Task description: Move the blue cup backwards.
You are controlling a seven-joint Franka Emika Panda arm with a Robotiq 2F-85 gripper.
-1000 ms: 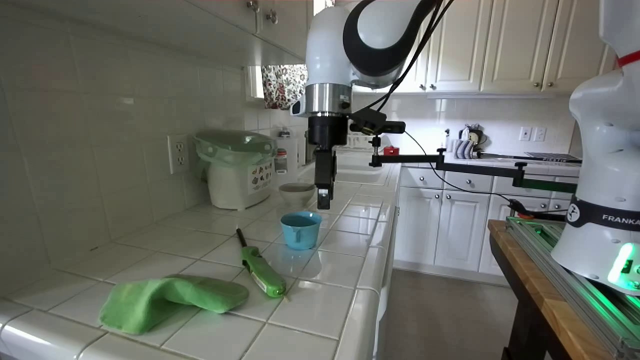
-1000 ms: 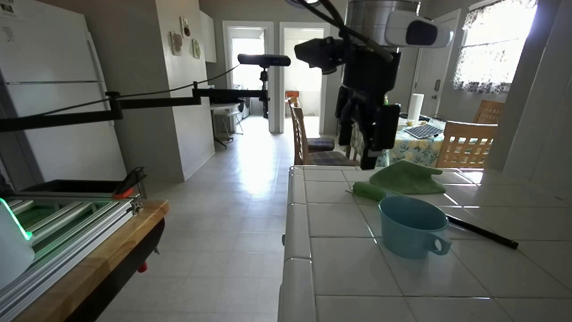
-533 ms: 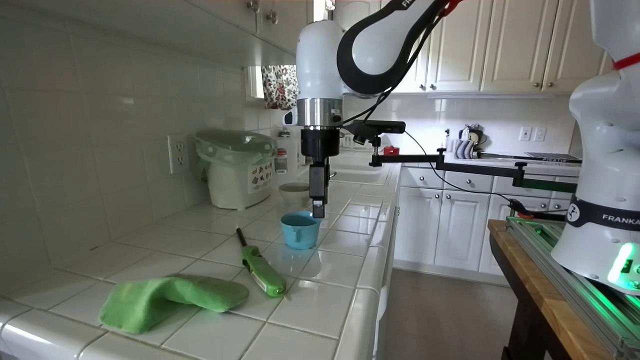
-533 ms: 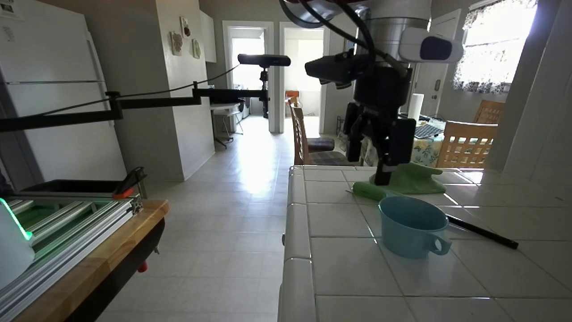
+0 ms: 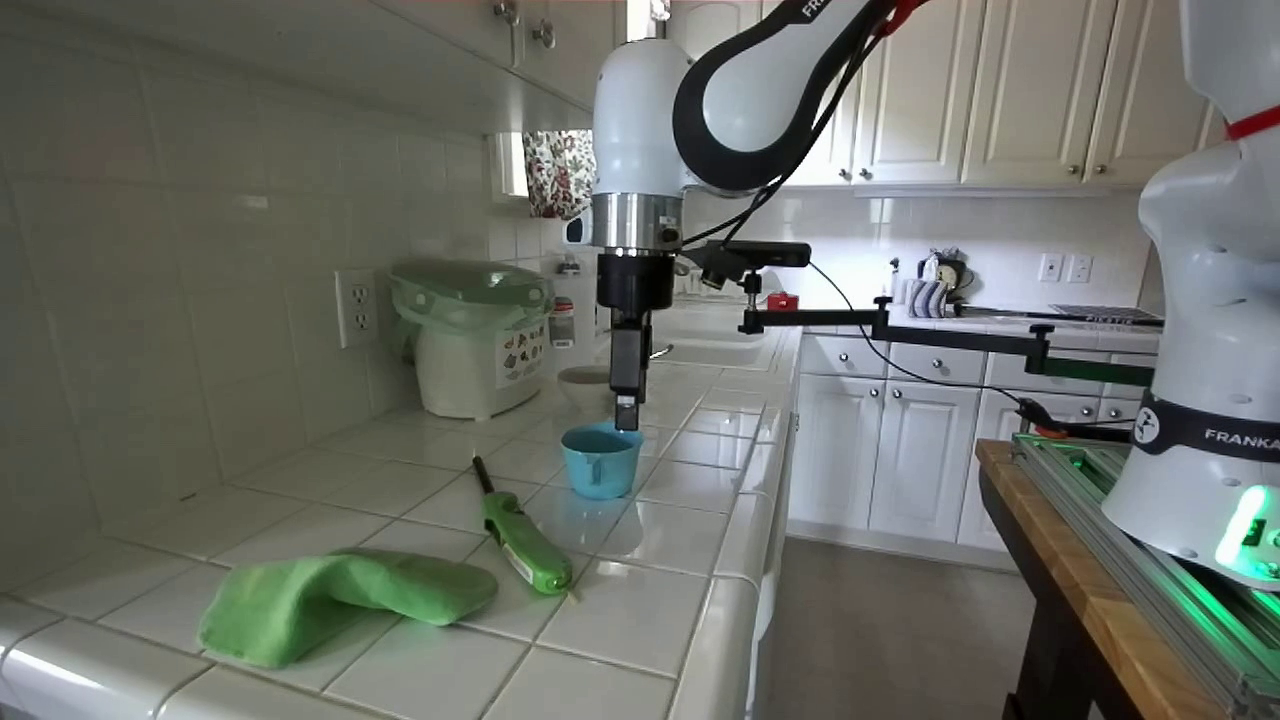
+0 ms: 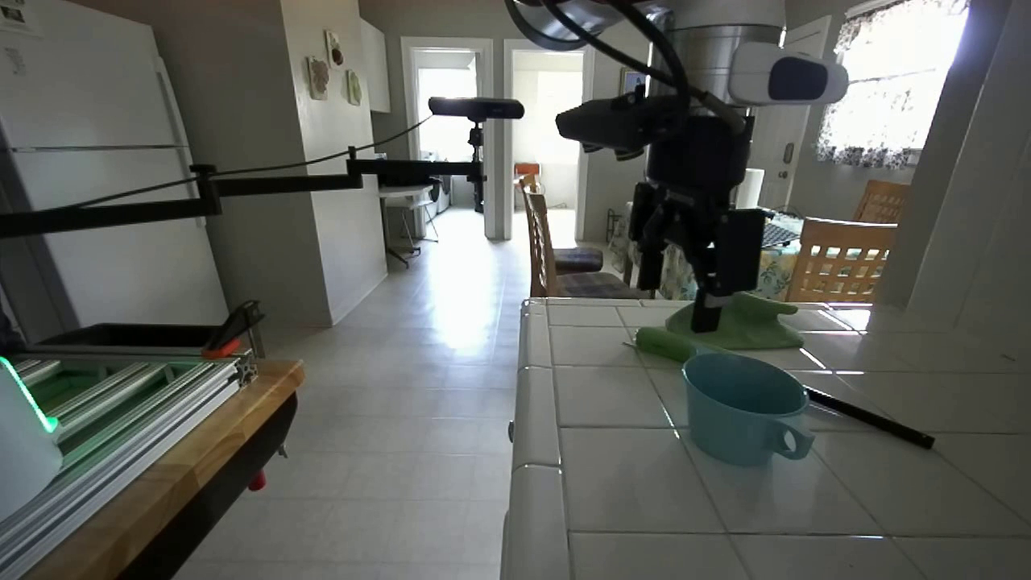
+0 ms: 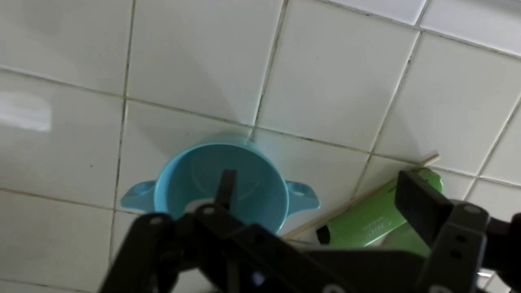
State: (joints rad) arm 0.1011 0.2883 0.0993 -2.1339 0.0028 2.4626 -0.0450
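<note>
The light-blue cup [image 5: 600, 465] stands upright on the white tiled counter; it also shows in an exterior view [image 6: 737, 419] with a handle toward the camera. In the wrist view the cup [image 7: 260, 179] shows from above with two small handles. My gripper [image 7: 317, 187] is open and empty, with its jaws wide apart. One finger [image 7: 226, 187] overlaps the cup's opening in the wrist view, and the other lies over the green lighter [image 7: 366, 224]. In both exterior views the gripper [image 5: 627, 415] [image 6: 678, 302] hangs pointing down, about at or just above rim height.
The long green lighter [image 5: 530, 545] and a green cloth [image 5: 350, 600] lie near the cup. A thin wooden stick [image 7: 321, 215] lies by the lighter. A bowl [image 5: 588, 388] and a white appliance [image 5: 470, 350] with a green lid stand farther along. The counter's edge [image 5: 735, 560] is on one side.
The gripper has come down and sideways over to the cup, then shifted slightly farther sideways and a little up. The cup, lighter and cloth have not moved.
</note>
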